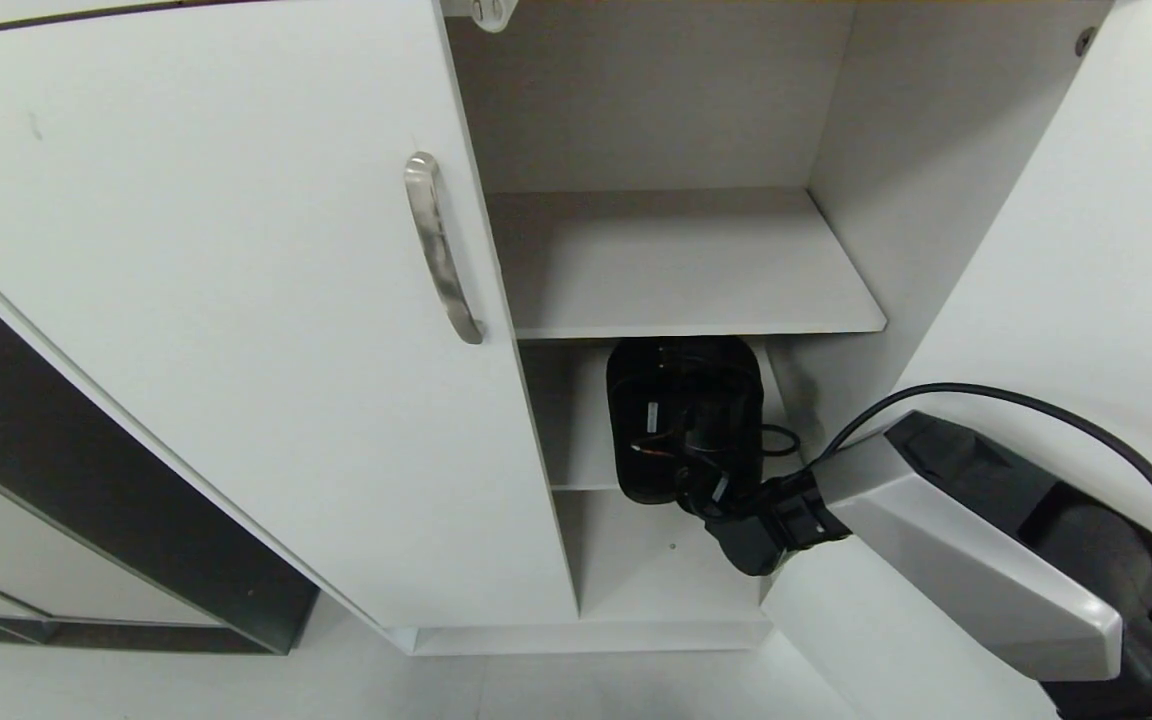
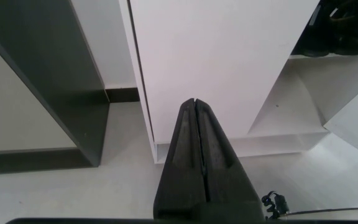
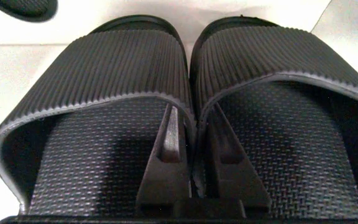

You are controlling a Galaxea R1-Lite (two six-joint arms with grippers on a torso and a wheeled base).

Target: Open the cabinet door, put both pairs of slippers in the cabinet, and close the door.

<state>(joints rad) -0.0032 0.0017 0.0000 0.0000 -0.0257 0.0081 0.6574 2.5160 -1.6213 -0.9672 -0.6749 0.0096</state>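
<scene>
Now, nearest the robot, the left gripper [image 2: 194, 118] hangs outside the cabinet in front of the closed door [image 1: 216, 300]. It is low over the floor [image 2: 104, 180], its two fingers pressed flat together with nothing between them.

Farther in, the right arm reaches past the open door [image 1: 1086, 300] into the cabinet. The right gripper [image 3: 194, 118] has one finger lying in each of the two black slippers [image 3: 123, 68] and pinches their adjoining inner side walls together, so the pair is carried as one.

The slippers [image 1: 686, 400] sit at the middle shelf [image 1: 566, 430], just under the front edge of the upper shelf [image 1: 676, 260]. Their heels are roughly over the middle shelf's front edge. I cannot tell whether the soles already rest on it.

They lie straight ahead of the right gripper, heels toward it and straps and toes away. Their long axis runs from the shelf's front edge toward its back, in line with the arm's reach. The right arm is plainly the nearer one, and the left is well apart from the pair.

As I judge it, any push deeper or any release would go along that same line, and the upper shelf close above leaves little room to lift.

Beyond the toes, toward the back of the shelf, a dark patterned shape [image 3: 23, 6] may be part of another slipper, but too little of it shows to be sure.
</scene>
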